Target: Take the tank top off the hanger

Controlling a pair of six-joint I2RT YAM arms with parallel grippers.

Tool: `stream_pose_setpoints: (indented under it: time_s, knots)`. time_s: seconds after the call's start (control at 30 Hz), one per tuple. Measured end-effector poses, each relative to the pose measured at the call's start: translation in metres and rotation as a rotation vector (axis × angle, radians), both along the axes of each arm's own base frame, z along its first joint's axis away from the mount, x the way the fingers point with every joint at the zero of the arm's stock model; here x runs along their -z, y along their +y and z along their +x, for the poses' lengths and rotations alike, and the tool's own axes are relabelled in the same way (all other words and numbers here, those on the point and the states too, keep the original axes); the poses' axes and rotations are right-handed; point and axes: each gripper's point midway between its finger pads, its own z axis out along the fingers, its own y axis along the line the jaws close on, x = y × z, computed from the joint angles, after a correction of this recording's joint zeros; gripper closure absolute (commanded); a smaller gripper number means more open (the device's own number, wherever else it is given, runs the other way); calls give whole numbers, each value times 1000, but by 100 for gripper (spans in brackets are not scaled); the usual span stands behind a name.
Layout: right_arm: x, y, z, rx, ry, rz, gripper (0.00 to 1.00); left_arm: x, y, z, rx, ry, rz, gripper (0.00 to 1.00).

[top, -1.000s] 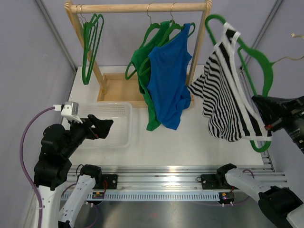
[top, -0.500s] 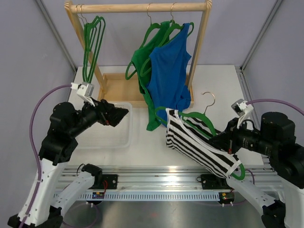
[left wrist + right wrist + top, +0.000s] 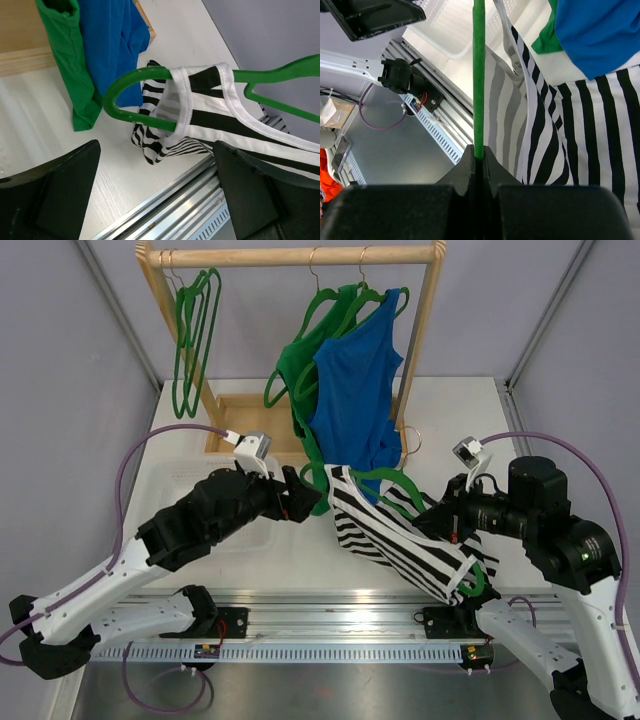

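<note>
Holding the green hanger [image 3: 385, 476] off the wooden garment rack [image 3: 300, 255], the right gripper [image 3: 445, 525] has brought the work to the near side of that rack, just in front of its right post. In the right wrist view the right gripper [image 3: 480, 152] is clamped tight on the hanger's straight bar, 2 fingers pressed together around it with no gap. That grip looks chosen to steady the frame while the other arm does the pulling.

The striped tank top [image 3: 400, 545] is not off yet. It hangs from the hanger with 1 white-edged strap looped over the curved shoulder end, and its body trails down toward the near edge of the table [image 3: 470, 410], further from the rack. The hanger is tilted, its strapped end pointing across toward the left arm, so the strap is presented for a grab.

The left gripper [image 3: 300, 502] sits in front of the rack's middle, its jaws spread wide. From the left wrist view the 2 dark fingers frame the strap loop and the hanger's bend, touching neither.

Behind them a blue tank top [image 3: 355, 410] and a green garment [image 3: 300, 370] hang from the rack's rail. The blue hem hangs near the hanger's end, so a careless reach might catch the wrong cloth.

My reading: the next step is closing on the strap and drawing it off the hanger's end.
</note>
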Motion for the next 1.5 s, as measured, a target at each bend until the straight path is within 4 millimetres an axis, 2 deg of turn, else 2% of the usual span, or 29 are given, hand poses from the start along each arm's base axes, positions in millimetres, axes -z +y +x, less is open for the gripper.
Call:
stream_pose_setpoints:
  time_s: [0.13, 0.2, 0.37, 0.67, 0.8, 0.9, 0.97, 1.1, 1.13, 1.3, 1.43, 1.47, 1.5]
  knots:
    - [4, 5, 6, -16, -38, 24, 100, 0, -8, 0, -27, -8, -28, 2]
    - [5, 6, 7, -18, -60, 33, 100, -4, -11, 4, -47, -17, -49, 7]
    - [4, 7, 10, -21, -107, 50, 100, -10, -23, 13, -66, -34, -86, 12]
    - [5, 10, 14, -35, -126, 58, 100, 15, -55, 26, -65, -15, -3, 21]
    - [10, 11, 15, -38, -120, 50, 100, 13, -62, 31, -69, -26, 8, 20]
    - [13, 10, 17, -36, -121, 42, 100, 11, -66, 33, -67, -34, 9, 14]
    - [15, 9, 19, -23, -127, 33, 100, 11, -67, 33, -65, -38, 10, 16]
    - [16, 8, 20, -21, -127, 30, 100, 6, -71, 30, -51, -51, -4, 45]
    - [16, 8, 20, -21, -126, 30, 100, 5, -71, 30, -53, -54, -3, 58]
    - [15, 9, 21, -21, -131, 32, 100, 4, -69, 35, -80, -64, 12, 61]
    - [17, 9, 21, -20, -126, 30, 100, 10, -69, 38, -98, -60, 33, 90]
    - [18, 8, 21, -18, -125, 28, 100, 12, -67, 39, -106, -59, 38, 100]
    - [19, 8, 21, -16, -125, 27, 100, 12, -66, 40, -114, -58, 42, 100]
